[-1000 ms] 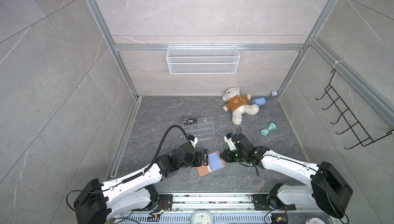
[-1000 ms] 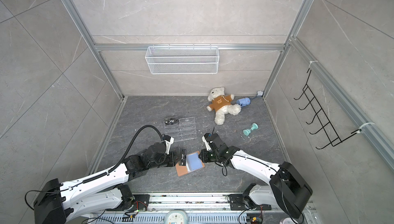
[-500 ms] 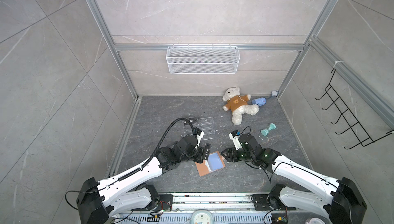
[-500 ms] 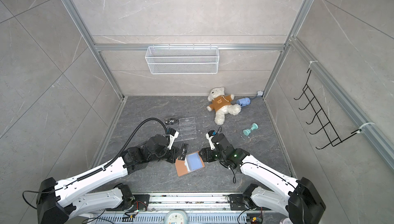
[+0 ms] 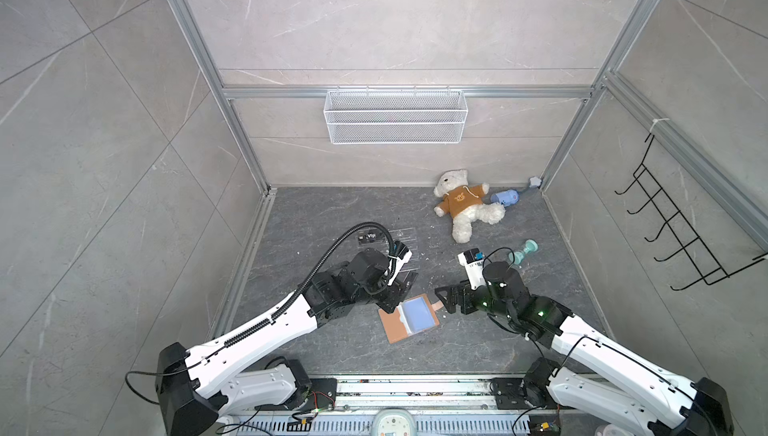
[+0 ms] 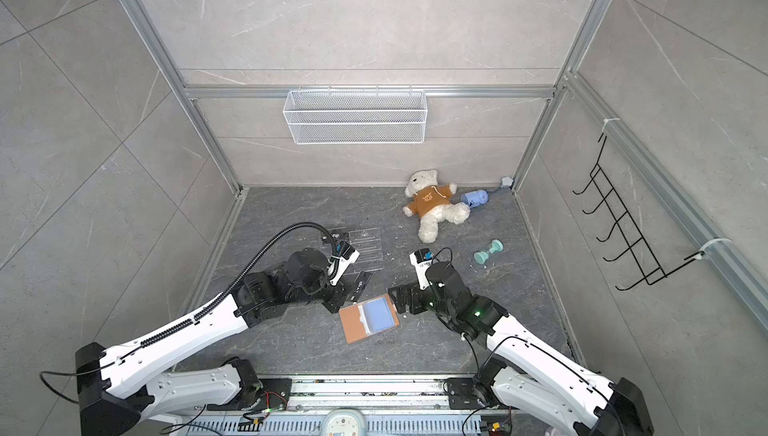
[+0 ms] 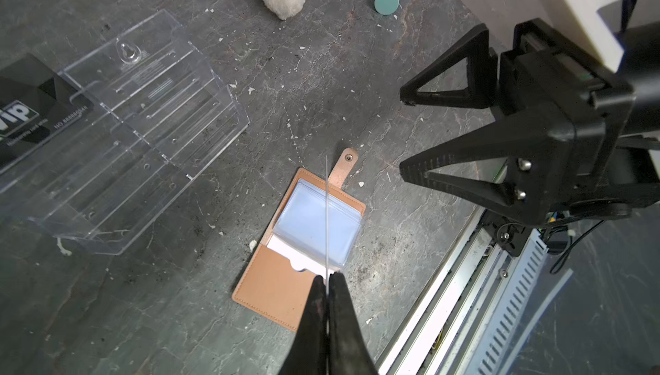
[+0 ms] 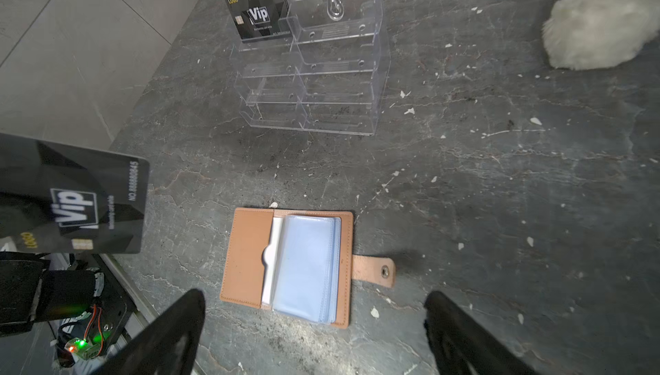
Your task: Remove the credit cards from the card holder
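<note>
Pinching credit card (image 8: 89, 205), left jaws near card holder (image 8: 246, 259)

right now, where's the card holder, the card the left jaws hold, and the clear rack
card holder (image 8: 246, 259): right wrist view, bare tan leather flap
held credit card (image 8: 75, 207): right wrist view, white Vip lettering
clear rack (image 8: 310, 66): right wrist view, central tiers

We see a dark grey, stone-patterned floor (image 5: 332, 214). Directly on it lie the opened tan card holder (image 5: 409, 319) near the front, a clear acrylic rack (image 8: 335, 69) behind it, a white teddy bear (image 5: 461, 201), a small blue container (image 6: 476, 198) just beside the bear, a teal dumbbell (image 6: 488, 252) and scattered pale flecks (image 8: 409, 110).
</note>
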